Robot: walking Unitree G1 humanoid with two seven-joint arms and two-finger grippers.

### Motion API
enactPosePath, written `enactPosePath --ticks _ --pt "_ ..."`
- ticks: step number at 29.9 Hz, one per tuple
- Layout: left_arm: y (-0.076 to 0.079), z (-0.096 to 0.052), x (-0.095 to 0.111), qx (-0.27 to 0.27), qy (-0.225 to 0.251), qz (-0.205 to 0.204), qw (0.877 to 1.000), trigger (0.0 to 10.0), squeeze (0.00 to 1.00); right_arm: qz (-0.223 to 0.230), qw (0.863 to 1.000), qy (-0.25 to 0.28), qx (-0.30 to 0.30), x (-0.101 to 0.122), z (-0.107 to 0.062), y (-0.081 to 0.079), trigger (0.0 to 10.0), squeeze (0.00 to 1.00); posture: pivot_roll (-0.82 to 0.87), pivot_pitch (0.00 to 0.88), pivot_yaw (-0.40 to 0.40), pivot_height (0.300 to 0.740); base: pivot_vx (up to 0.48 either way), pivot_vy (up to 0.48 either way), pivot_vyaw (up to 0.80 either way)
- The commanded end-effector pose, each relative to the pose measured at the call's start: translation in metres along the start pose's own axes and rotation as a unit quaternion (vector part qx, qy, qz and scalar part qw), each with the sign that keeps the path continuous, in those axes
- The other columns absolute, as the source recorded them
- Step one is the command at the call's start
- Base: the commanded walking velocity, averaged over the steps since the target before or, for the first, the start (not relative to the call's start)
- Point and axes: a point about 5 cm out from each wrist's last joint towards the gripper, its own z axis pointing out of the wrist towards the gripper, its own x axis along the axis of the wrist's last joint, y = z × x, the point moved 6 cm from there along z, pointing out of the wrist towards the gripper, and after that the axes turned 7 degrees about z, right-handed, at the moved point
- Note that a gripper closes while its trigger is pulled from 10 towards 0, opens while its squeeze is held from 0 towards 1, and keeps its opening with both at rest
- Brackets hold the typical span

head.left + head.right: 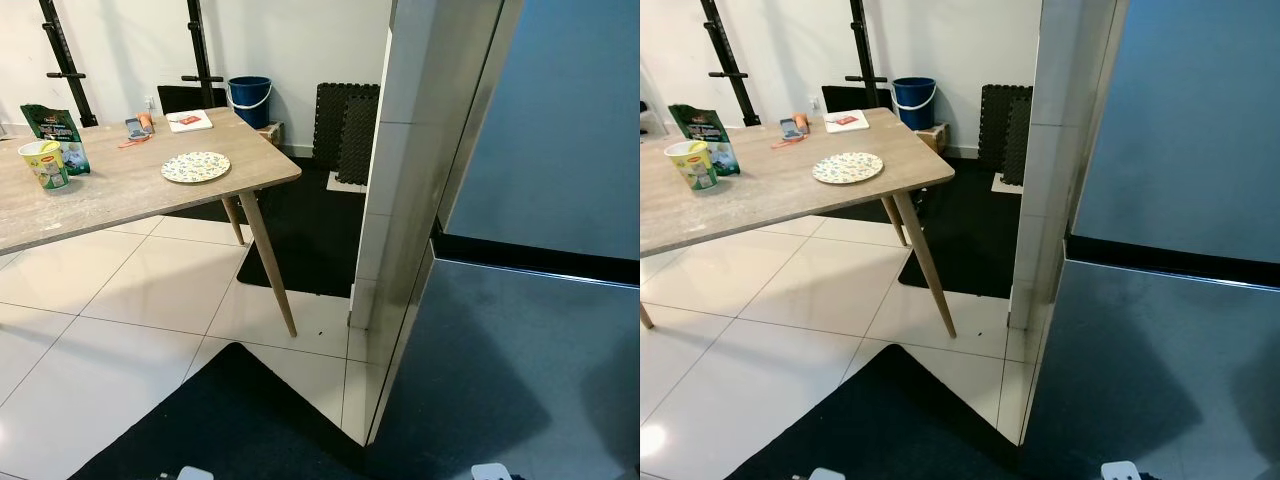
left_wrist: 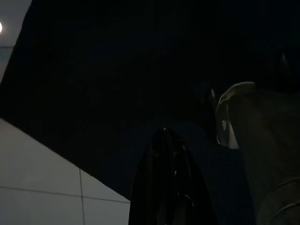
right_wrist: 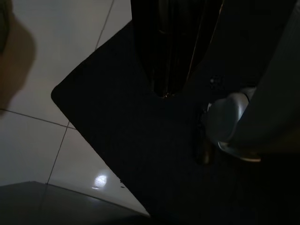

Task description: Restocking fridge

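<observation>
Standing closed at the right of the scene, the dark grey fridge (image 1: pixel 530 330) shows two doors split by a black horizontal seam, with a white tiled pillar (image 1: pixel 400 170) just beside its left edge. A wooden table (image 1: pixel 120 190) on slanted legs fills the left side. On it sit a patterned plate (image 1: pixel 196 166) near the right edge, a yellow-and-green instant noodle cup (image 1: pixel 45 163) at the far left with a green snack bag (image 1: pixel 55 130) upright just behind it, and, at the far end, a white booklet (image 1: pixel 190 121) and a small orange-and-grey item too small to identify. Beyond the table, a blue bucket (image 1: pixel 250 100) stands against the white wall, near black foam mats (image 1: pixel 345 130) leaning upright. A black floor mat (image 1: pixel 230 420) lies on the white tiles in the near foreground. Both arms hang low over that mat: the left claw (image 2: pixel 166 140) and the right claw (image 3: pixel 164 91) each have their black fingers pressed together, holding nothing.
</observation>
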Motion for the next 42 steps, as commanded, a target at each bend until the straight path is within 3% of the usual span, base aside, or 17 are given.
enactPosePath --ticks 1,6,10,18,25,29,42 --pt "-0.006 -0.001 -0.004 0.005 -0.005 -0.001 1.000 10.0 0.00 -0.012 1.000 -0.004 -0.001 -0.002 0.000 0.001 10.0 0.00 -0.02 0.000 -0.002 0.740 0.000 0.000 0.00" --pt "-0.006 -0.001 -0.006 -0.001 -0.010 0.011 1.000 10.0 0.00 -0.021 1.000 -0.003 0.010 -0.005 0.000 -0.006 10.0 0.00 -0.04 0.000 0.010 0.740 0.000 0.000 0.00" --pt "-0.002 -0.001 -0.007 -0.006 -0.009 0.012 1.000 10.0 0.00 -0.045 0.998 -0.023 0.025 -0.024 0.000 -0.020 10.0 0.00 -0.03 0.000 0.006 0.740 0.000 0.000 0.00" --pt "0.005 -0.002 -0.013 -0.013 -0.013 0.008 1.000 10.0 0.00 -0.057 0.997 -0.038 0.023 -0.033 -0.002 -0.013 10.0 0.00 -0.03 0.000 -0.005 0.740 0.000 0.000 0.00" --pt "0.012 -0.002 -0.014 -0.024 -0.014 0.008 1.000 10.0 0.00 -0.073 0.997 -0.023 0.017 -0.013 0.000 -0.009 10.0 0.00 -0.02 0.000 -0.013 0.740 0.000 0.000 0.00" --pt "0.012 -0.001 -0.008 -0.024 -0.008 0.007 1.000 10.0 0.00 -0.089 0.995 -0.011 0.037 0.005 0.003 -0.023 10.0 0.00 -0.02 0.000 -0.017 0.740 0.000 0.000 0.17" --pt "0.019 -0.001 -0.011 -0.031 -0.009 0.008 0.999 10.0 0.00 -0.105 0.992 -0.013 0.061 0.016 0.005 -0.047 10.0 0.00 -0.02 0.000 -0.017 0.740 0.000 0.000 0.77"
